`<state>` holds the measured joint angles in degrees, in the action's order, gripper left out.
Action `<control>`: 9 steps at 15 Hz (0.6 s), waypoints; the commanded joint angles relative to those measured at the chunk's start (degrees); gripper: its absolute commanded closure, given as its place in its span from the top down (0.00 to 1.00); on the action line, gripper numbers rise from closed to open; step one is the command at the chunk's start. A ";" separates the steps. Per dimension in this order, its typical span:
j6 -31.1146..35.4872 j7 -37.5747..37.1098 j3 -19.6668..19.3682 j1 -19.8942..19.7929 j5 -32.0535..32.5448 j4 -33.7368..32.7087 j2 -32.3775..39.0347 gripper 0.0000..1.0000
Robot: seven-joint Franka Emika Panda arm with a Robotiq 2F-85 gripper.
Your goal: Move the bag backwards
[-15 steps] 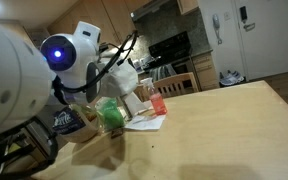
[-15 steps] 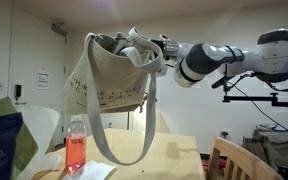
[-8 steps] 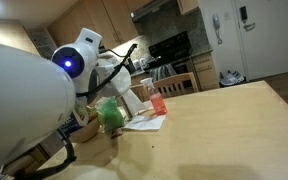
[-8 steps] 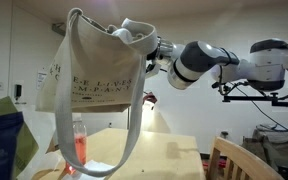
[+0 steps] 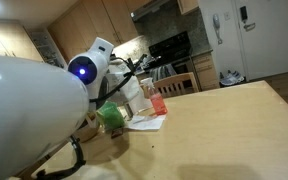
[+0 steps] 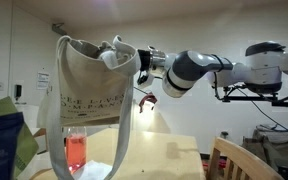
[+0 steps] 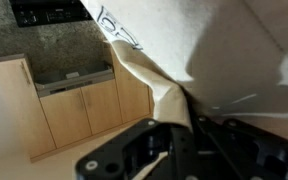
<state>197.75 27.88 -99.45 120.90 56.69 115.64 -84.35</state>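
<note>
This is a home kitchen. In an exterior view, light wooden wall cabinets (image 5: pixel 89 22) fill the upper left of the frame. A black stove (image 5: pixel 172 47) sits under a range hood (image 5: pixel 156 10) at upper centre, and a wooden dining table (image 5: pixel 219 125) spreads across the lower right. The wrist view shows more wooden cabinets (image 7: pixel 74 110) at lower left, below a speckled stone surface (image 7: pixel 44 50). A wooden chair (image 6: pixel 234 160) stands at the lower right of an exterior view.

We see a light wooden counter (image 5: pixel 224 125), wooden cabinets (image 5: pixel 84 20) near a black stove (image 5: pixel 171 48), a pale wall (image 6: pixel 204 25), and a wooden chair (image 6: pixel 230 158) beside the counter.
</note>
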 commanded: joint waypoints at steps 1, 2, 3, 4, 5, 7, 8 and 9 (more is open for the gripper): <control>0.90 2.38 -1.23 2.50 -4.71 -2.88 0.00 0.01; 0.92 0.29 -2.18 2.88 -3.23 -3.72 0.20 0.01; 0.92 0.40 -2.74 3.09 -3.42 -3.93 0.21 0.01; 0.92 0.33 -3.22 3.28 -3.40 -4.21 0.20 0.01; 0.93 0.26 -3.56 3.41 -3.35 -4.31 0.20 0.01; 0.93 3.12 -3.72 3.51 -6.36 -3.72 -0.01 0.29; 0.93 0.37 -4.02 3.71 -4.76 -4.64 0.24 0.29; 0.94 3.60 -3.89 3.67 -7.56 -4.01 -0.01 0.36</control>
<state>197.75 29.29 -104.38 123.28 52.53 112.74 -84.36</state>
